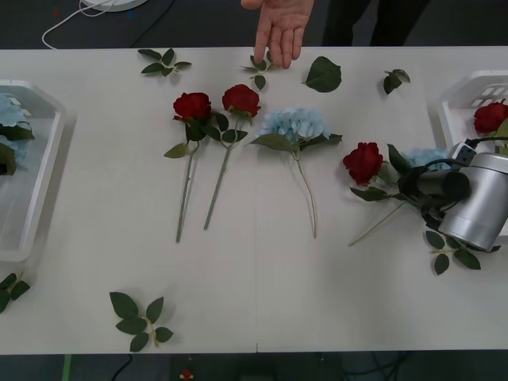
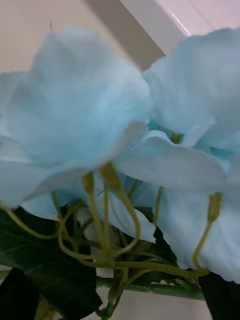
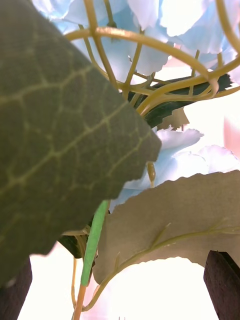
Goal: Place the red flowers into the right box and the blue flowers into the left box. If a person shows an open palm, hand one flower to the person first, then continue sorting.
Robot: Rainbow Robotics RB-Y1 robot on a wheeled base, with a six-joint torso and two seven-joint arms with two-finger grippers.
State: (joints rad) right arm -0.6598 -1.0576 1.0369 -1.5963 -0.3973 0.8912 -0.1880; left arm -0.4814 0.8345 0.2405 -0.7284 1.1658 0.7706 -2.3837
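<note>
Two red flowers [image 1: 192,105] [image 1: 240,99] lie side by side mid-table, and a third [image 1: 363,162] lies to their right. One more red bloom [image 1: 490,116] rests in the right box [image 1: 456,99]. A blue flower [image 1: 294,123] lies at the centre. Another blue flower [image 1: 425,156] [image 2: 90,110] lies under my right arm [image 1: 476,202]. My right gripper [image 2: 120,305] is open, its dark fingers either side of the green stem [image 2: 170,289]. My left gripper [image 3: 120,295] is open among the leaves and stem [image 3: 92,245] of a blue flower [image 3: 175,160]. The left box [image 1: 44,159] holds blue petals [image 1: 12,111]. The person's hand [image 1: 279,28] hangs fingers-down over the far edge.
Loose green leaf sprigs lie about: near the far edge [image 1: 165,62] [image 1: 324,74] [image 1: 394,79], at the front left [image 1: 139,317], and by my right arm [image 1: 448,255]. A white cable [image 1: 75,17] runs behind the table.
</note>
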